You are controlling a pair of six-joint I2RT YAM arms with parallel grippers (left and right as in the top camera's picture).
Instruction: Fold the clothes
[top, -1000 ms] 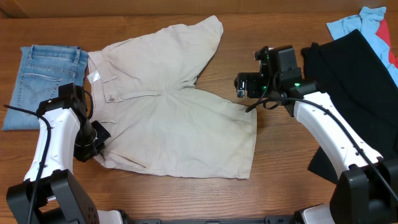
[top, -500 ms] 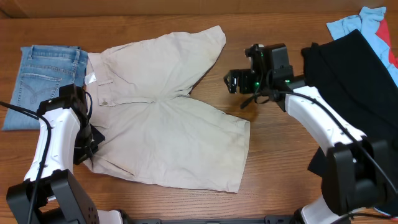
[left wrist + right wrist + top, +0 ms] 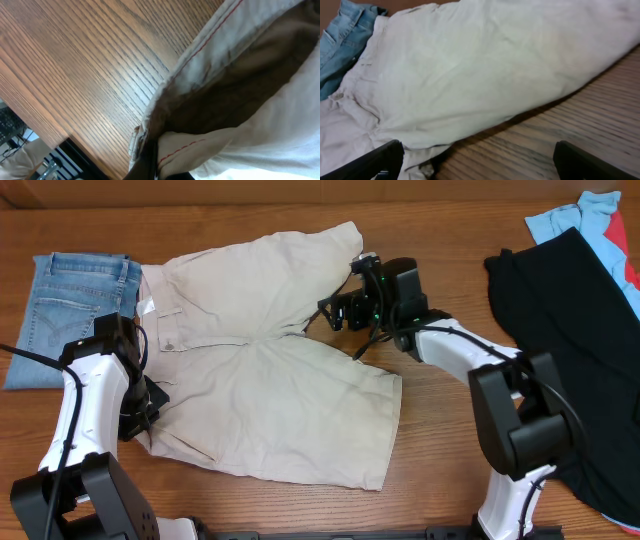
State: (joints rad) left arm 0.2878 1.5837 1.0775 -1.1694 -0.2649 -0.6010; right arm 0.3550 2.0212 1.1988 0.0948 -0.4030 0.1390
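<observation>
The pale beige shorts (image 3: pixel 270 370) lie spread on the wooden table, waistband to the left, one leg reaching to the upper right, the other to the lower right. My left gripper (image 3: pixel 140 420) is shut on the shorts' lower-left waistband edge; the left wrist view shows the red-stitched hem (image 3: pixel 200 145) pinched between the fingers (image 3: pixel 155 167). My right gripper (image 3: pixel 335 310) is open and empty, hovering just right of the crotch beside the upper leg. In the right wrist view the fingers (image 3: pixel 480 160) are wide apart over bare wood, with the shorts (image 3: pixel 470 65) ahead.
Folded blue denim jeans (image 3: pixel 70 300) lie at the far left, touching the waistband. A large black garment (image 3: pixel 580 310) lies at the right, with a light blue and red garment (image 3: pixel 600 220) at the top right corner.
My right gripper has moved left from beside the lower leg to the crotch area. The shorts' lower leg has shifted left and down. The left gripper has held its grip.
</observation>
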